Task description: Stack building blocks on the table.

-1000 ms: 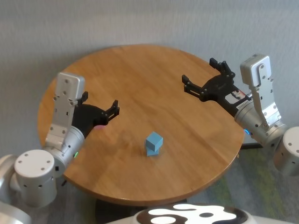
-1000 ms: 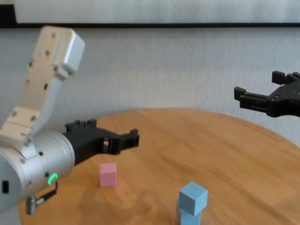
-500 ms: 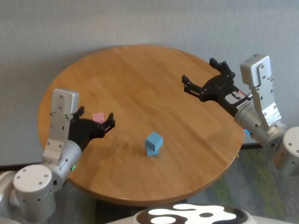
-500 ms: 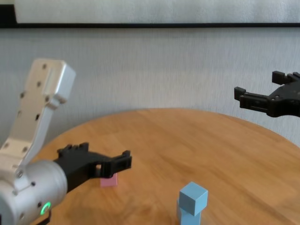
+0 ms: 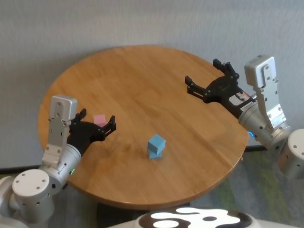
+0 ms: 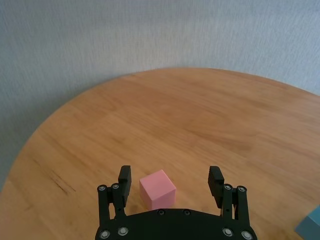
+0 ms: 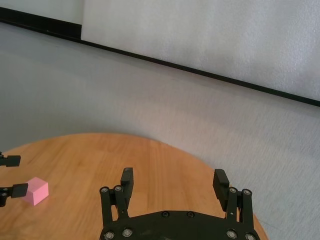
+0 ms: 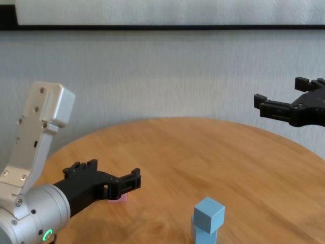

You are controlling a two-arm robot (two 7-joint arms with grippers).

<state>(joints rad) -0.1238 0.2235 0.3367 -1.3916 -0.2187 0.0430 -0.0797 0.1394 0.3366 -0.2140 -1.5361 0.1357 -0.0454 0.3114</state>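
Two light blue building blocks (image 5: 156, 145) are stacked near the table's (image 5: 142, 80) front middle, the top one twisted; the stack (image 8: 207, 221) also shows in the chest view. A pink block (image 5: 99, 119) rests on the table at the left. My left gripper (image 5: 97, 117) is open and low over the table, and the pink block (image 6: 158, 188) sits on the table beyond and below its fingers. In the chest view the left gripper (image 8: 114, 170) hides most of the pink block (image 8: 121, 198). My right gripper (image 5: 202, 71) is open and empty, hovering above the table's right side.
The round table ends close to the left gripper's side and a grey wall (image 5: 152, 23) stands behind it. A corner of the blue stack (image 6: 310, 226) shows in the left wrist view. The pink block (image 7: 36, 190) also appears far off in the right wrist view.
My left arm has come down and drawn back, so its open fingers now are lower, but still above and short of the pink block. The right arm and the blue stack have not moved.
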